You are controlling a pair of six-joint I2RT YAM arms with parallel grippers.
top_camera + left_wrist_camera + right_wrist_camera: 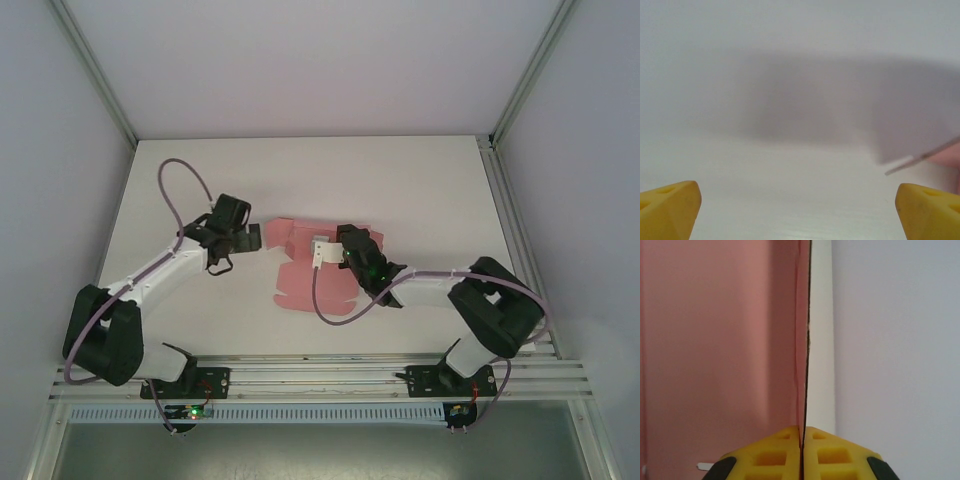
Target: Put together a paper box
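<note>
Bench top is showing up plain white and matte on my feed. I am seeing pale grey walls closing it in on three sides, aluminium frame posts running up from the far corners, and a slotted aluminium rail crossing the near edge where both arms are bolted.

I am looking at the paper box, a thin pink die-cut card sheet. It is lying about mid-bench with its far flaps standing up. The right gripper is pinching one upright flap. On its wrist camera I am watching the yellow fingertips pressing together with the card's edge sandwiched between them.

The left gripper is hanging just left of the card, its yellow fingers standing wide apart and gripping nothing. A pink edge is peeking in at the right of its view.

A purple cable from the right arm is drooping across the flat part of the card, and a second purple cable is looping above the left arm.
</note>
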